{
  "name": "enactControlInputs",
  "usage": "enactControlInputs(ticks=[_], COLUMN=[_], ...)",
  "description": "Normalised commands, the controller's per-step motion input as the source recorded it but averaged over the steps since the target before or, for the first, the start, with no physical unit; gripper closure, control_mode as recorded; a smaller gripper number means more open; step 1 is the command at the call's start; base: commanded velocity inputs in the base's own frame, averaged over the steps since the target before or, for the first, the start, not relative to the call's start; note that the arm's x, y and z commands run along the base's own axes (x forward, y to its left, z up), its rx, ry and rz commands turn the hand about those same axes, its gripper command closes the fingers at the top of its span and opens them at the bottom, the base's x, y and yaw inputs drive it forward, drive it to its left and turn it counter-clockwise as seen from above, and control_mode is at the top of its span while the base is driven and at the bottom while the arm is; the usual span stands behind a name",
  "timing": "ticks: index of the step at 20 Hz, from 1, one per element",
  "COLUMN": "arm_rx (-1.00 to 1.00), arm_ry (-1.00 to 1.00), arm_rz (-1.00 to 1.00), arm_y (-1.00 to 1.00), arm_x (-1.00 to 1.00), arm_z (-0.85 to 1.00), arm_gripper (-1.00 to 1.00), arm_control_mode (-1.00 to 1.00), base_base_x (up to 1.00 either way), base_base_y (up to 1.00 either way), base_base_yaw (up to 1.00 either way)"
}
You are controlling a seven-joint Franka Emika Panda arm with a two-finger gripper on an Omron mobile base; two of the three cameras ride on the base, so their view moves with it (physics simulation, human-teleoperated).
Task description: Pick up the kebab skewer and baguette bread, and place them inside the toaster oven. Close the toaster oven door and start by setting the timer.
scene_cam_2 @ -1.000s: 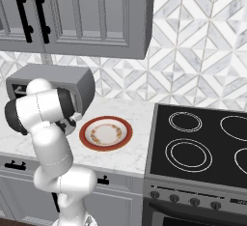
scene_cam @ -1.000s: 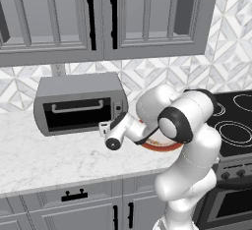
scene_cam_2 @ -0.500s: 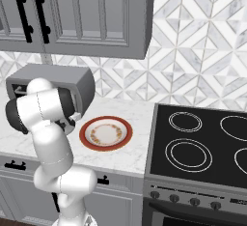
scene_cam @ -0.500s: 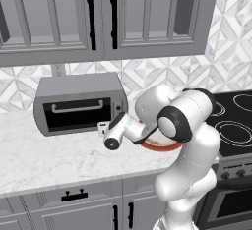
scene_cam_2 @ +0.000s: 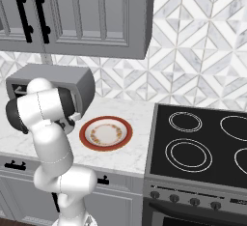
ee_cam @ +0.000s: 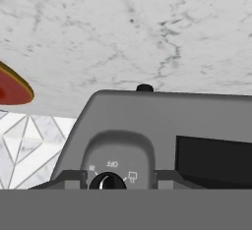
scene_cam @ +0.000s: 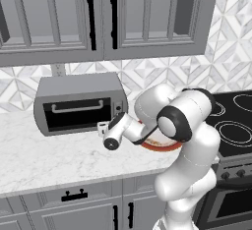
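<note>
The toaster oven [scene_cam: 78,94] stands on the counter against the wall, its door [scene_cam: 74,117] shut with the bar handle across dark glass. My gripper [scene_cam: 102,128] is at the oven's lower right, by the knob panel. In the hand view, which is rolled upside down, my gripper [ee_cam: 120,179] is open around a dark timer knob [ee_cam: 107,181], one fingertip [ee_cam: 73,177] on each side of it. The oven body [ee_cam: 162,116] and the door glass [ee_cam: 211,160] lie just behind. The kebab skewer and the baguette bread are out of view.
A red-rimmed plate [scene_cam_2: 106,133] with nothing on it lies on the marble counter [scene_cam: 44,160] to the right of the oven, partly behind my arm [scene_cam: 182,121]. A black stove [scene_cam_2: 202,143] adjoins the counter on the right. Wall cabinets [scene_cam: 98,17] hang overhead.
My jaws are open around the knob. The arm and the oven have hardly moved.
</note>
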Motion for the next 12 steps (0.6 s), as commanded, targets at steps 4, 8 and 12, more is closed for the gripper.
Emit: enactControlInputs(ticks=[4, 8, 12], arm_rx=[0.00, 0.00, 0.00], arm_ry=[0.00, 0.00, -0.01], arm_rz=[-0.03, 0.00, 0.00], arm_y=[0.00, 0.00, -0.03], arm_x=[0.00, 0.00, 0.00], arm_z=[0.00, 0.00, 0.00], arm_gripper=[1.00, 1.00, 1.00], arm_control_mode=[-1.00, -1.00, -1.00], base_base_x=[0.00, 0.00, 0.00], base_base_y=[0.00, 0.00, 0.00], base_base_yaw=[0.00, 0.00, 0.00])
